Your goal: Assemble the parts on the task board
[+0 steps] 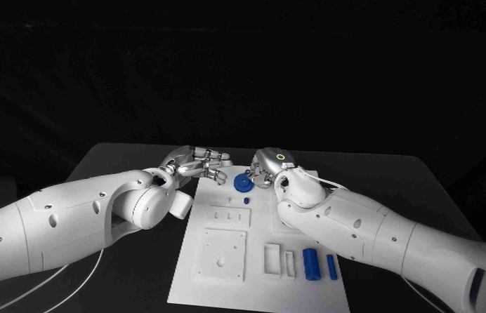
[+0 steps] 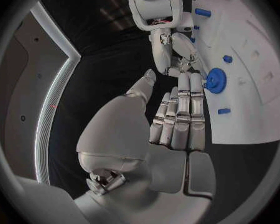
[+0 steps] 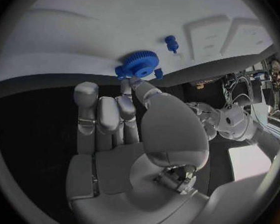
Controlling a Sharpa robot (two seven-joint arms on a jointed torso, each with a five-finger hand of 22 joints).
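1 blue gear [image 1: 243, 182] at the task board's [image 1: 203, 285] far end, right hand [image 1: 272, 165] pinching its rim — left hand [image 1: 194, 162] beside it, fingers straight, holding nothing. 2 blue cylinders [image 1: 312, 264] near edge; a few small pegs [image 1: 246, 201].

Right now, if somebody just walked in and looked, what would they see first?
Probably the two shiny silver hands meeting at the far end of the white task board: the left hand and the right hand. Between them sits a bright blue gear, and the right hand's fingers are touching it. Nearer the robot, two blue pegs lie side by side on the board.
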